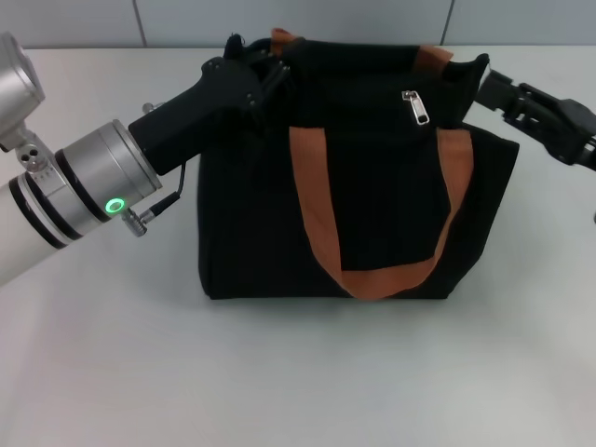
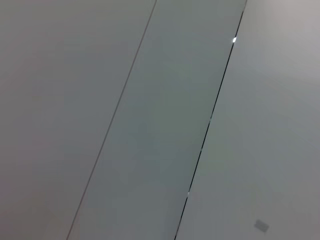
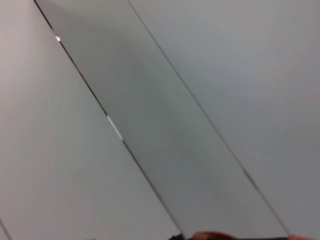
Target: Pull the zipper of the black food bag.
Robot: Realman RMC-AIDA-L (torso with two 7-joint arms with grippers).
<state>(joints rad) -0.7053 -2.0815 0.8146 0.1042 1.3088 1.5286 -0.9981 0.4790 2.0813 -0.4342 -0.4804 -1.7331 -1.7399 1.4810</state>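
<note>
The black food bag [image 1: 242, 214] stands upright in the middle of the table in the head view, with two orange-brown strap handles [image 1: 312, 200]. The silver zipper pull [image 1: 416, 107] hangs on the top edge, right of the middle. My left gripper [image 1: 270, 67] is at the bag's top left corner, against the dark fabric. My right gripper [image 1: 491, 86] is beside the bag's top right corner, to the right of the zipper pull. Neither wrist view shows the bag's body or the zipper.
The bag stands on a white table [image 1: 298, 372]. Both wrist views show only grey wall panels [image 2: 160, 120] with thin seams; a dark and orange sliver lies at the lower edge of the right wrist view [image 3: 210, 235].
</note>
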